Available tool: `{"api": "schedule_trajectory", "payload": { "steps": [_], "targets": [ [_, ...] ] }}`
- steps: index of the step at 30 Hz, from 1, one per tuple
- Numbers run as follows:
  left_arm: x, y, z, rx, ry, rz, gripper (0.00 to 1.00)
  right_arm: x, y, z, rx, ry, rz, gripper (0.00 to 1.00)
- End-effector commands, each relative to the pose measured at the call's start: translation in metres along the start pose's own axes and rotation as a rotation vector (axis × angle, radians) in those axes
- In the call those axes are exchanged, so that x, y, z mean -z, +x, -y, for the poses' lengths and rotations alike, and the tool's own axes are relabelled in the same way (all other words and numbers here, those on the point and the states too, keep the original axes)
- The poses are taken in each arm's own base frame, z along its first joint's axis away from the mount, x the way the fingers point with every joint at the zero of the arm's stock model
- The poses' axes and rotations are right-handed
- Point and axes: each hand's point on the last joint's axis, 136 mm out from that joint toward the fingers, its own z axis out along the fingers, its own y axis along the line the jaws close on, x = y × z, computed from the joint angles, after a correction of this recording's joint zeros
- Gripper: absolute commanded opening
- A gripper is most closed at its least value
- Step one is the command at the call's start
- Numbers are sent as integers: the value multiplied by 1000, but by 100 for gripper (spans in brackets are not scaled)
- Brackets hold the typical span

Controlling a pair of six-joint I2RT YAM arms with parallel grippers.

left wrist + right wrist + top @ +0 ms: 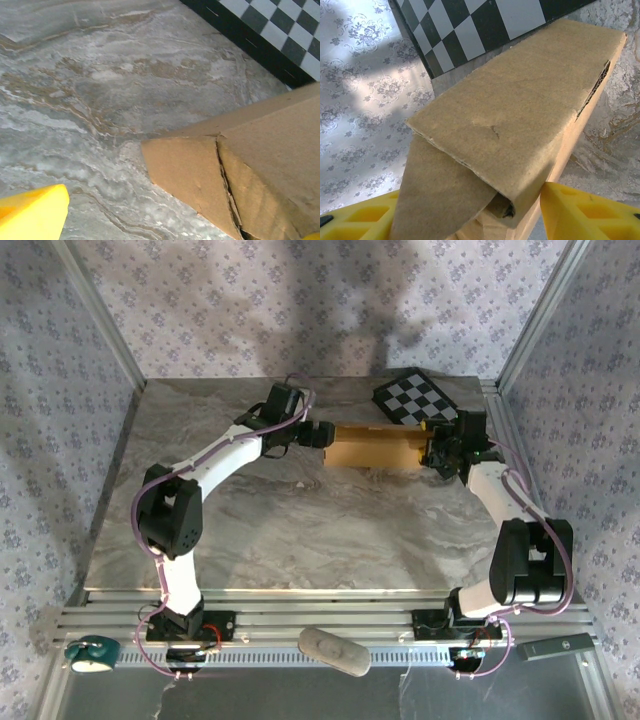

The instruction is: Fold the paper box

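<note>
The tan-brown corrugated cardboard paper box (pixel 375 445) is seen over the upper centre of the grey marbled bench (pixel 300 530), its far edge near the black-and-white checkerboard panel (pixel 418 398); the left hand (pixel 322 434) stands open at its left end; the right hand (pixel 438 448) straddles the right end, though I cannot tell whether it is gripping; open bench spreads across the lower frame.

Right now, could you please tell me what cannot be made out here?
Top external: both ends of the paper box hidden under the left gripper and right gripper.
Left wrist: box cut off by the frame's right edge.
Right wrist: hanging flap hides whether fingers clamp.
</note>
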Motion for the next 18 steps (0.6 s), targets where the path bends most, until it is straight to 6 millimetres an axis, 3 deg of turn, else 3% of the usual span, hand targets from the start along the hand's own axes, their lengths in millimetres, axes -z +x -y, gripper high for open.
{"api": "schedule_trajectory", "payload": {
  "steps": [1, 10, 15, 18],
  "targets": [
    [15, 16, 26, -4, 128, -70, 99, -6, 8, 7, 4, 52, -47, 62],
    [58, 7, 22, 166, 192, 13, 99, -10, 9, 9, -5, 73, -48, 61],
    [77, -14, -6, 416, 99, 106, 100, -11, 9, 11, -5, 78, -50, 61],
    [75, -28, -18, 580, 60, 83, 100, -11, 9, 11, -3, 80, -48, 61]
  ]
}}
